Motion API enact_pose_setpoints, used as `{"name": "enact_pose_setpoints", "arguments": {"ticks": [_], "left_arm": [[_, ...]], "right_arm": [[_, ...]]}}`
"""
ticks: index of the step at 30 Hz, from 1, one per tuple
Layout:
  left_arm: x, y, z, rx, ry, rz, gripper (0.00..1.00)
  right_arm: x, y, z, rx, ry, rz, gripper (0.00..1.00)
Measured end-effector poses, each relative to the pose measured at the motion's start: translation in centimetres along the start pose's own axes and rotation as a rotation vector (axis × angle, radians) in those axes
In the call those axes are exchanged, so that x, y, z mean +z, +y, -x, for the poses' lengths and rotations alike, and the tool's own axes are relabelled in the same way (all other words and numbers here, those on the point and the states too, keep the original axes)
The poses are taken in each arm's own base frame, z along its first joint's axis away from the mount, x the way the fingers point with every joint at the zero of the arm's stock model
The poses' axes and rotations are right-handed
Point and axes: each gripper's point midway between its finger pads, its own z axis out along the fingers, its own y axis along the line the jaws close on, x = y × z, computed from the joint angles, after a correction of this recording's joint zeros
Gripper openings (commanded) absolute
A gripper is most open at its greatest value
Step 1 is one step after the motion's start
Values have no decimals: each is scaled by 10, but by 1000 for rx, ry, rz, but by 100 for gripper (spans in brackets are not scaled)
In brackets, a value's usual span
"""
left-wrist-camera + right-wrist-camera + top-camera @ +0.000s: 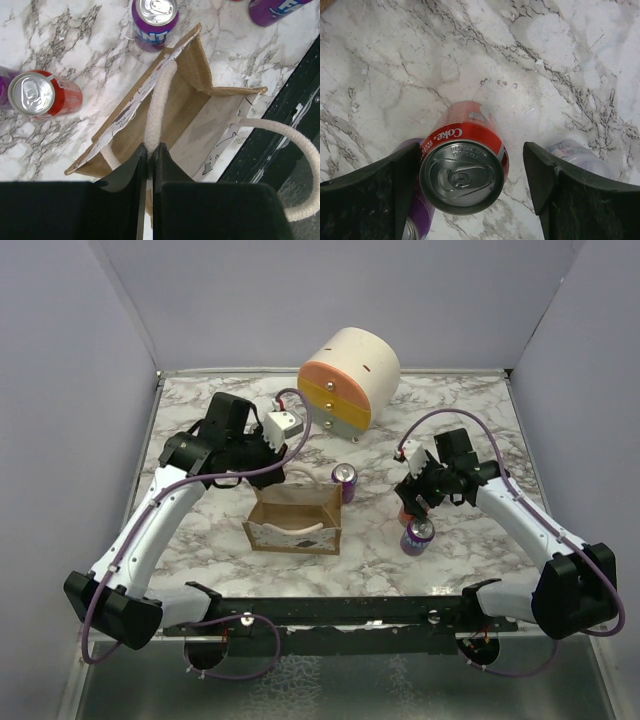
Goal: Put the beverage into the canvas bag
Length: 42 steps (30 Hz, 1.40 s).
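We are at the moment of taking the beverage. The red cola can (462, 170) stands upright on the marble table (545, 60), to the right of the canvas bag (295, 523) and well apart from it. The right gripper (470, 150) has its fingers wide on both sides of the can and does not yet press it; one finger looks almost touching, while the other shows a clear gap. We think the can should be centred between the fingers before they close. Otherwise the closing may push it against the purple can (420, 215), which also stands to the right of the bag. The smooth metal can slip, so we should take the body below the rim, firmly. The left gripper (150, 147) is closed on the whitish rope handle (159, 95) of the bag, and the mouth stands open. For the carry, we should lift the can above the bag's rim and lower it straight into the opening, away from the held handle.
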Motion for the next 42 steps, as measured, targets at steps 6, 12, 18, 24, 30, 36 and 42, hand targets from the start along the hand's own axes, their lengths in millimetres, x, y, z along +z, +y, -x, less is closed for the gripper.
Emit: {"name": "enact_pose_setpoints", "arguments": {"ticks": [6, 12, 18, 24, 30, 36, 42], "left_arm": [[-15, 10, -7, -52, -33, 44, 1], [-15, 13, -13, -79, -30, 55, 26], [-11, 15, -17, -82, -24, 55, 46], [-11, 19, -13, -75, -48, 62, 62], [-17, 26, -11, -73, -72, 80, 74], [-26, 35, -14, -63, -87, 116, 90], [-39, 43, -36, -23, -68, 189, 94]], "right_arm": [[2, 1, -1, 8, 6, 3, 67], [3, 1, -1, 13, 5, 2, 53], [3, 1, 0, 21, 2, -1, 29], [1, 3, 0, 30, 3, 1, 4], [-16, -3, 21, 23, -47, -25, 1], [-53, -12, 67, -26, -192, -80, 1], [-81, -10, 99, -67, -301, -82, 1]]}}
